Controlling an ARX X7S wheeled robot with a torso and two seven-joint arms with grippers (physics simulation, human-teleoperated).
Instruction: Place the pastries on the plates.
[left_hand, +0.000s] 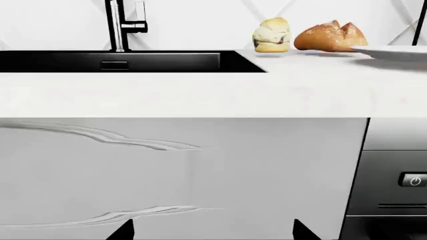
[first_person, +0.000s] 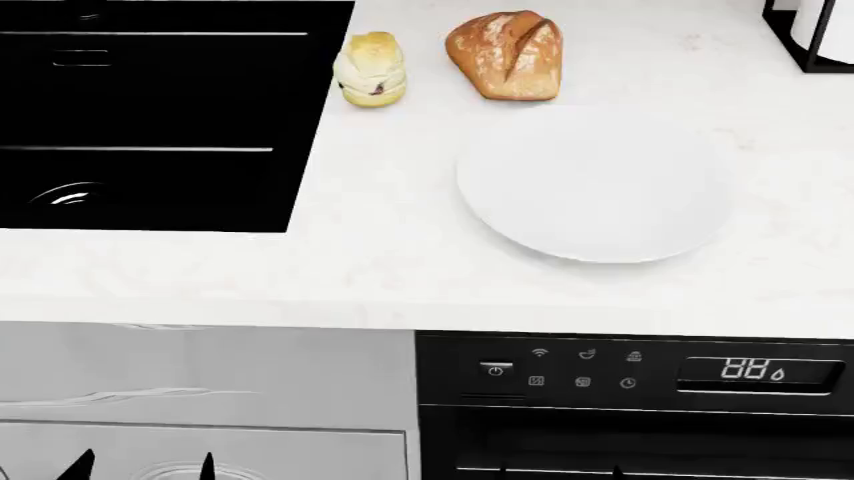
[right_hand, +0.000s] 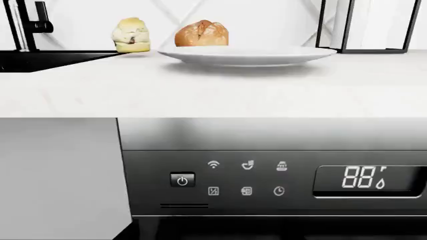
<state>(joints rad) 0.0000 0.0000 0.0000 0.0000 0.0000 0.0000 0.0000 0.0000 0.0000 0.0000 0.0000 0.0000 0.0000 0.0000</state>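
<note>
The pastries sit on the white counter (first_person: 400, 270) behind a round white plate (first_person: 594, 185). The golden crusty loaf (first_person: 505, 55) is just beyond the plate's far rim. The pale-yellow bun (first_person: 371, 68) stands to its left, near the sink corner. From the wrist views, bun (left_hand: 271, 35), loaf (left_hand: 330, 36) and plate (right_hand: 247, 55) all lie far off. Both arms hang low, in front of the cabinet fronts below the counter edge. My left gripper (left_hand: 213, 232) is open and empty, and so is my right gripper (right_hand: 213, 234), whose one fingertip (right_hand: 125, 231) shows against the grey panel.
A black sink (first_person: 147, 120) with a tall faucet (left_hand: 119, 25) fills the counter's left. A black-framed rack (first_person: 814, 35) stands at the back right. Below the counter are a grey cabinet door (left_hand: 187, 175) and a dark appliance panel (right_hand: 267, 180) with a lit display.
</note>
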